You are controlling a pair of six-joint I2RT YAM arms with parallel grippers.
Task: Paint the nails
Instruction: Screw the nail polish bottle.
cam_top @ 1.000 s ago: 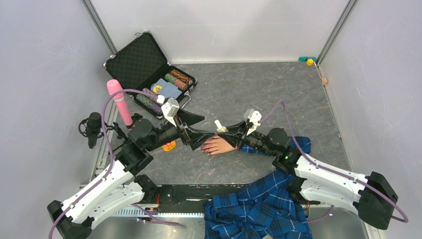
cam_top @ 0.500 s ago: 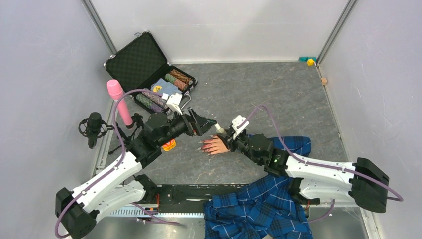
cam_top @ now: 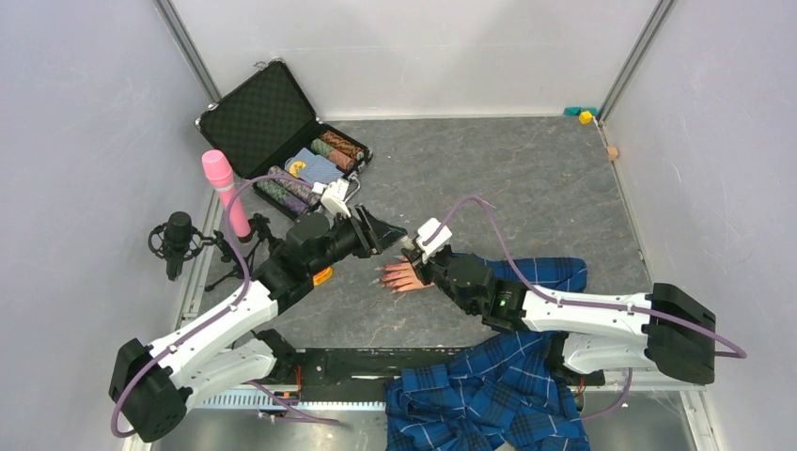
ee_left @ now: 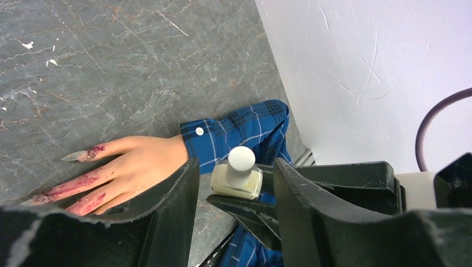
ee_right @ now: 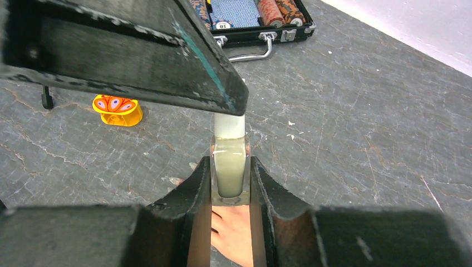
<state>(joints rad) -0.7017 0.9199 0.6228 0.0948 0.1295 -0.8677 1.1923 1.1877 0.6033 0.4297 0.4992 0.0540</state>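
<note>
We see the right jaws clamped tight on a small clear bottle (ee_right: pixel 229 172) of pale liquid. They grip its glass sides and hold it upright above the tabletop (ee_right: pixel 362 111), and its white cap (ee_left: pixel 241 158) stands free above them. The left jaws stand about half open, one on each side of that cap. From the left wrist view we make out a gap between the bottle and each of their fingers (ee_left: pixel 172 206), so they have hold of nothing. In the right wrist view one of those left jaws crosses just over the cap.

The mannequin hand (ee_left: pixel 133 167) lies on the tabletop just below the bottle, its wrist in a blue plaid sleeve (ee_left: pixel 239 130). The nails (ee_left: pixel 75 156) are long and pointed, with reddish-pink smears running back along the finger ends. They rest on the tabletop, near both pairs of jaws but touched by neither.

At the far left we see:
- an open black case (cam_top: pixel 273 122) of chips
- a tall pink flask (cam_top: pixel 226 193) upright beside the case
- a microphone (cam_top: pixel 177 240) at the left edge
- a small orange thing (ee_right: pixel 118 108) by the left arm

A heap of blue plaid cloth (cam_top: pixel 489 395) lies at the near edge.
</note>
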